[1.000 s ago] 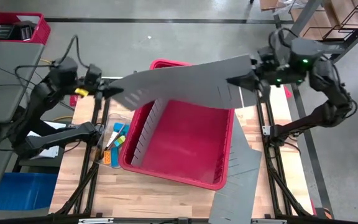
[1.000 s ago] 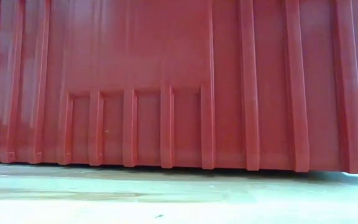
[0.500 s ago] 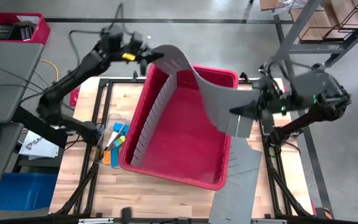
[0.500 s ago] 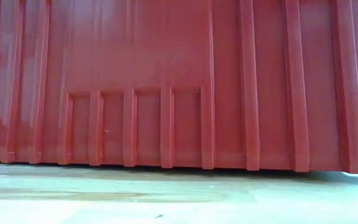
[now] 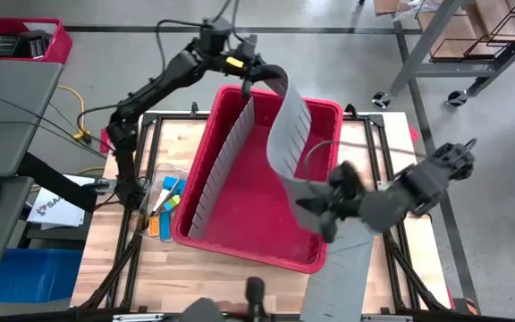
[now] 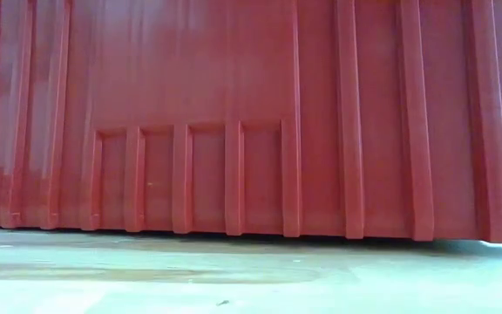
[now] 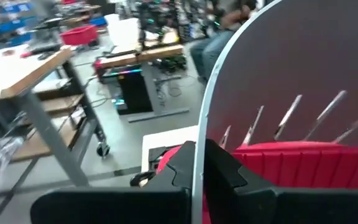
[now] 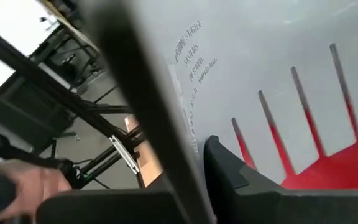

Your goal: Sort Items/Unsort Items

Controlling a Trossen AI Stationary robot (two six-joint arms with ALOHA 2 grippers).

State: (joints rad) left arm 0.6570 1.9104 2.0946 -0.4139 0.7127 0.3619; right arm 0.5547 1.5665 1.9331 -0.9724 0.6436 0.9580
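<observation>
two arms are bending a slotted grey sheet over the red bin

the grey slotted divider sheet (image 5: 286,125) is arcing through the middle of the high view, from the upper centre down toward the lower right, over the red bin (image 5: 240,255). it is curving in a smooth bow rather than creasing, so it is judged to be thin, light and springy: stiff enough to hold an arc, soft enough to flex under two pinches. its smooth face is likely slippery, and the slots cut in from one edge make that edge the weaker place to grip. the solid margins at the two ends look like the best hold, and that is where both claws are sitting.

the left gripper (image 5: 250,70) is at the upper centre, pressed together on the sheet's top end; in the left wrist view the sheet's thin edge is running between the fingers (image 7: 225,171). the right gripper (image 5: 325,207) is at the lower right, blurred, pinching the sheet's lower end.

a second grey divider (image 5: 217,174) is standing upright inside the bin at centre left, and another grey panel (image 5: 342,264) is lying at the lower right beside the bin.

the small items (image 5: 164,204), orange, blue and yellow pieces, are lying in a clear tray (image 5: 150,192) at the left of the bin, untouched by either arm. they look light, hard and easy to pinch across their short sides.

in the low view the bin's ribbed wall is filling the frame.
</observation>
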